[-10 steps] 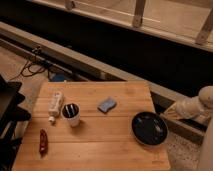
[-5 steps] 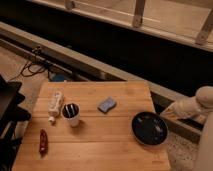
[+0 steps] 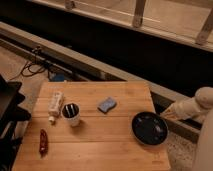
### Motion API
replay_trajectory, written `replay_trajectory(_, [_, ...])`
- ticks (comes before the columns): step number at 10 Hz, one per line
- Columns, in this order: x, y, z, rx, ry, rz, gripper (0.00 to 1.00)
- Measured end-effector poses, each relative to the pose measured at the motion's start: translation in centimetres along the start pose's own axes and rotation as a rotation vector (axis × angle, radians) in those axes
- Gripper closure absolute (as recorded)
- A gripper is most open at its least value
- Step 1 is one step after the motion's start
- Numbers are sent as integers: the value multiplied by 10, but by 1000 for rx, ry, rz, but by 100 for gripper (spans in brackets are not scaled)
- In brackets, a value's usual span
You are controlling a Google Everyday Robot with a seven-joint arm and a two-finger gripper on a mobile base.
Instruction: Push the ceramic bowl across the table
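Observation:
The ceramic bowl [image 3: 149, 128] is wide, round and black. It sits near the right edge of the light-brown wooden table [image 3: 100, 145]. My white arm reaches in from the right. Its gripper [image 3: 168, 112] hangs just off the table's right edge, up and to the right of the bowl and close to its rim. I cannot tell if it touches the bowl.
A small white cup [image 3: 71, 114] with a dark inside, a blue sponge [image 3: 107, 104], a white packet [image 3: 55, 105] and a red item [image 3: 43, 141] lie on the table. A black object [image 3: 7, 107] stands at the left. A dark ledge and cables lie behind.
The arm has barely shifted by the table's right edge. The bowl and the other items have not moved.

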Motion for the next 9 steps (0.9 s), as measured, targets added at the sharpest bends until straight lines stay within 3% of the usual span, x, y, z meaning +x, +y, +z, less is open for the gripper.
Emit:
replay_trajectory(5, [-10,-22,-2,15,-28,51,93])
replay_trajectory(9, [-8,-34,3,43,-18,63,93])
